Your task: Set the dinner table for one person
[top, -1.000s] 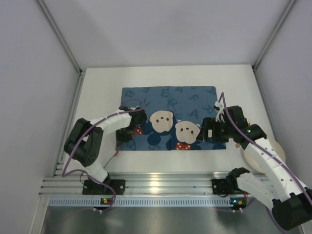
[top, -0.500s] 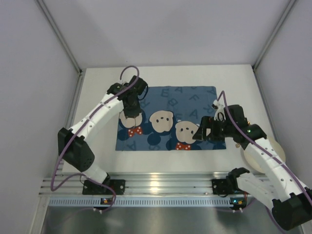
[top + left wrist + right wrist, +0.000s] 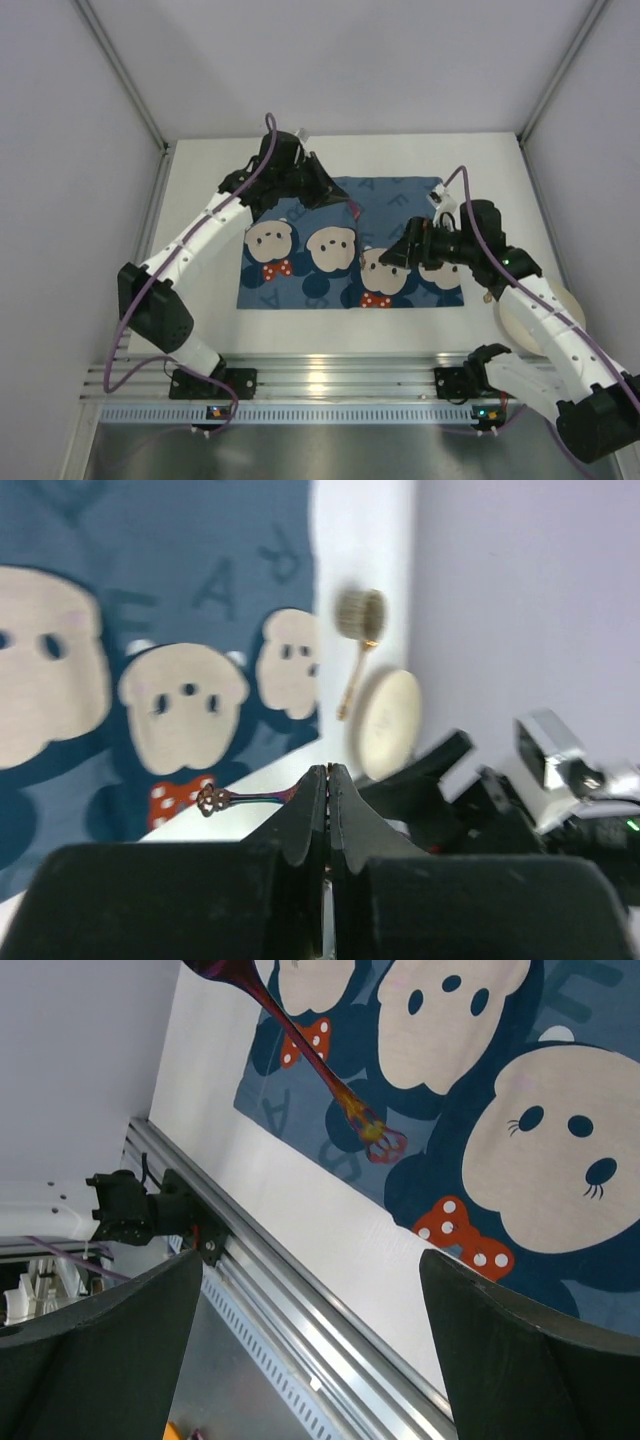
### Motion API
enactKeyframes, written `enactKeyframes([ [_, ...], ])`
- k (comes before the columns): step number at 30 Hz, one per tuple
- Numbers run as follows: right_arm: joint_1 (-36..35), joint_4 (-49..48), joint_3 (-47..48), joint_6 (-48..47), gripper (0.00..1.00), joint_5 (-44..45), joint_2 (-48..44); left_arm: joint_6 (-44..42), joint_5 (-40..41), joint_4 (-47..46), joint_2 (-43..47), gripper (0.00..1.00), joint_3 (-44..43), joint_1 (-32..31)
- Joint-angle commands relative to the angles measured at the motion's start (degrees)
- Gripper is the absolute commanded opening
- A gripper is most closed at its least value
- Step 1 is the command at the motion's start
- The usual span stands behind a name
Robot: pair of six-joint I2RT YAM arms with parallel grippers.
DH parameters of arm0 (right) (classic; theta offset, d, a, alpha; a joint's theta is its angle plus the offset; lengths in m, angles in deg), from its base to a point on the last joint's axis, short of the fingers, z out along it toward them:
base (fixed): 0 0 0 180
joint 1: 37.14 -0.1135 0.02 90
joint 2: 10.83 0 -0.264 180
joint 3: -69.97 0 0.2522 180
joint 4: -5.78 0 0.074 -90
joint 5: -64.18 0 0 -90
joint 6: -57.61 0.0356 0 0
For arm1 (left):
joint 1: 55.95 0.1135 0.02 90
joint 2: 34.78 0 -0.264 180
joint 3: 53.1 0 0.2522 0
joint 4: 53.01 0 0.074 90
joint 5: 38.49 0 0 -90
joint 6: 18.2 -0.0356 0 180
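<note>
White dinner table, plain and smooth, walled by pale panels on three sides. A blue bear-print placemat lies flat across its middle. The table fills the whole floor of the cell in front of the arm bases. It reads as clean, flat and glossy, with bare margins showing around the mat.

Change noted: a second ago my left arm was folded low at the mat's near-left corner. Half a second ago it was over the left bear face. Now it is stretched to the mat's far-left part, wrist turned toward the right side.

The left gripper is clenched on a thin iridescent utensil, held up off the cloth. Its ornate handle end sticks out free. I cannot tell whether it is a spoon or a fork.

The right gripper has edged left over the mat's near-right bears. Its fingers are spread wide with nothing between them.

My reading: one piece of cutlery is picked up and in transit, not yet laid down. The right arm facing it with open fingers suggests a handover, but that is a guess.

A pale plate sits at the table's right edge, off the mat. A small gold-handled, round-headed utensil lies just beside it. Most of the setting looks still to do.
</note>
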Motion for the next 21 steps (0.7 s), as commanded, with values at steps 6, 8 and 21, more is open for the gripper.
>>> enactKeyframes([
  [6,-1.4,-5.3,3.6,-2.2,0.90,0.1,3.6,12.2,-23.1,-28.7,-0.8,0.00,4.4,0.2],
  [8,-1.3,-5.2,3.9,-2.4,0.90,0.1,3.7,12.3,-24.5,-29.3,-0.5,0.00,4.8,0.2],
  [21,-1.3,-5.4,4.2,-2.3,0.40,-0.2,2.5,17.0,-30.0,-38.7,1.3,0.00,11.0,0.2],
])
